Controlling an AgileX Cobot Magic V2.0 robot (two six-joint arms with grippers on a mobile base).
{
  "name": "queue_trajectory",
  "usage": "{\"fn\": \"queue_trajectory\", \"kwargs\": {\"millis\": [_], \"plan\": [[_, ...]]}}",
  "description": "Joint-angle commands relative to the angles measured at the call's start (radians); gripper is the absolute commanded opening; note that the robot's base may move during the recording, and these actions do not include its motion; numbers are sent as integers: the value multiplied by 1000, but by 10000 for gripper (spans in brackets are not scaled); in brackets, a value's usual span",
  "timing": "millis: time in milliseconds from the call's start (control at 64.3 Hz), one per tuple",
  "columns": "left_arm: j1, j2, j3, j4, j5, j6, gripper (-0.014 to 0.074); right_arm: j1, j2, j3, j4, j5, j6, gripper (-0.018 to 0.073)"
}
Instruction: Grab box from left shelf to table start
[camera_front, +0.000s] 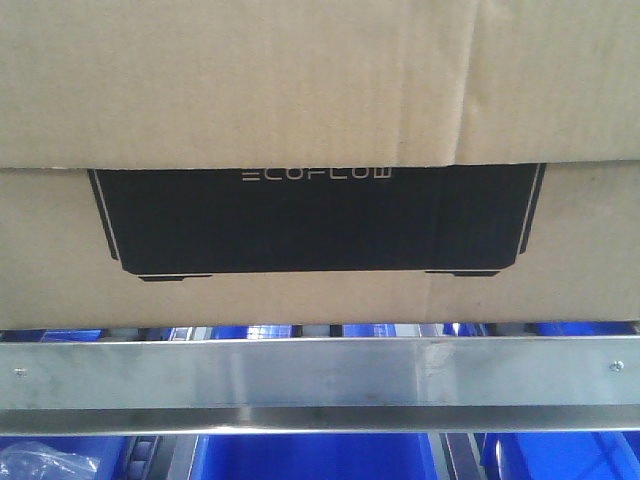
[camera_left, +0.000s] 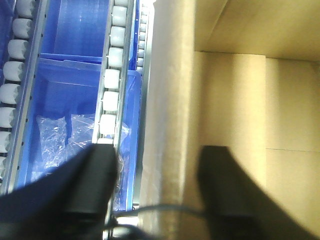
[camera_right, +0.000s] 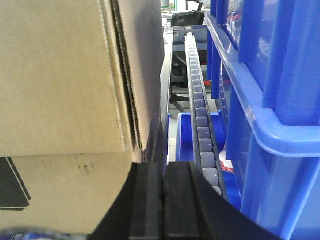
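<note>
From the front, the box (camera_front: 320, 270) sits on the left shelf (camera_front: 320, 375), just above its steel rail. Its black ECOFLOW panel faces out, and blue bins (camera_front: 310, 455) sit underneath.

At the left wrist, the left gripper (camera_left: 157, 150) is spread wide. One finger (camera_left: 92, 180) hangs outside over plastic bags (camera_left: 55, 135) and the other is inside the box, with the cardboard wall between them. Whether they touch it I cannot tell.

At the right wrist, the right gripper (camera_right: 162, 170) is pressed together on nothing, beside the box's corner and a roller track (camera_right: 200, 115).
</note>
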Motion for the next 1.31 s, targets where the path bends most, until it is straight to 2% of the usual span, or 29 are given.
{"fn": "queue_trajectory", "kwargs": {"millis": [0, 249, 669, 918, 1292], "plan": [[-5, -27, -36, 16, -48, -12, 164, -4, -11, -17, -6, -91, -4, 48], [-5, -27, -36, 16, -48, -12, -110, -4, -11, -17, -6, -91, -4, 48], [-5, -27, -36, 16, -48, -12, -103, -4, -11, -17, -6, -91, -4, 48], [-5, -27, -36, -56, -48, -12, -103, -4, -11, -17, -6, -91, -4, 48], [-5, -27, -36, -103, -42, -30, -102, -4, -11, -17, -6, -77, -4, 48]]}}
